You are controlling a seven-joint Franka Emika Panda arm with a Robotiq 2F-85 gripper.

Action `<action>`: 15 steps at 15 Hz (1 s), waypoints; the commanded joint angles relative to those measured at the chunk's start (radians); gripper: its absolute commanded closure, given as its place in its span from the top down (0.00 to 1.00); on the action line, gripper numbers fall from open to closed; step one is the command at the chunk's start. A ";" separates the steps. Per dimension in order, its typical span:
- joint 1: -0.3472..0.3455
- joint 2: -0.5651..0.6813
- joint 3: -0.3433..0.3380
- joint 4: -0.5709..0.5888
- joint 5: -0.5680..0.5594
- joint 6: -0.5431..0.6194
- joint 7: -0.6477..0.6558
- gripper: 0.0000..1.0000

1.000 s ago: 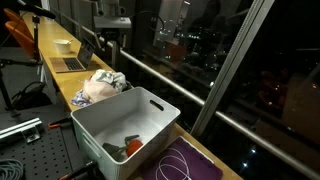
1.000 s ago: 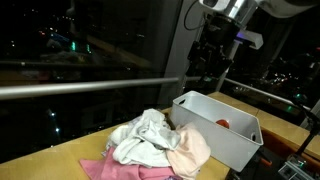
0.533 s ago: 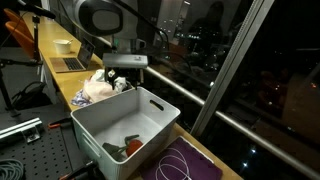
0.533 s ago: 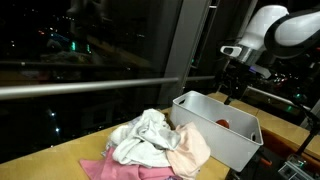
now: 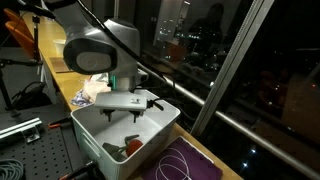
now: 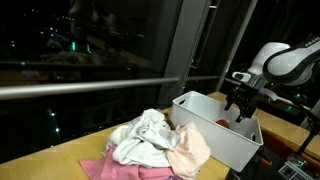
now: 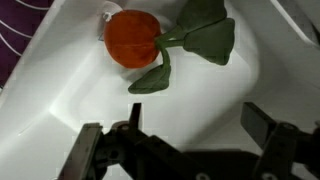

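A white plastic bin (image 5: 160,108) (image 6: 205,135) (image 7: 45,85) stands on the long table. On its floor lies a red-orange round piece (image 7: 132,38) with dark green leaves (image 7: 205,38); it also shows as a red spot (image 5: 132,147) (image 6: 224,123) in both exterior views. My gripper (image 5: 127,118) (image 6: 243,108) (image 7: 195,112) hangs inside the bin's mouth, above the bare white floor, a little short of the red-orange piece. Its jaws stand wide open with nothing between them.
A pile of white, pink and tan clothes (image 5: 97,88) (image 6: 155,145) lies on the table beside the bin. A purple mat (image 5: 185,165) (image 7: 15,30) sits at the bin's other end. A laptop (image 5: 70,63) stands farther along. A railing and dark window run behind.
The arm has swung from beyond the clothes pile to over the bin and dropped into its mouth. The jaws went from partly open to wide open.
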 commanded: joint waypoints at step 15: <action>-0.023 0.290 -0.067 0.106 -0.362 0.243 -0.011 1.00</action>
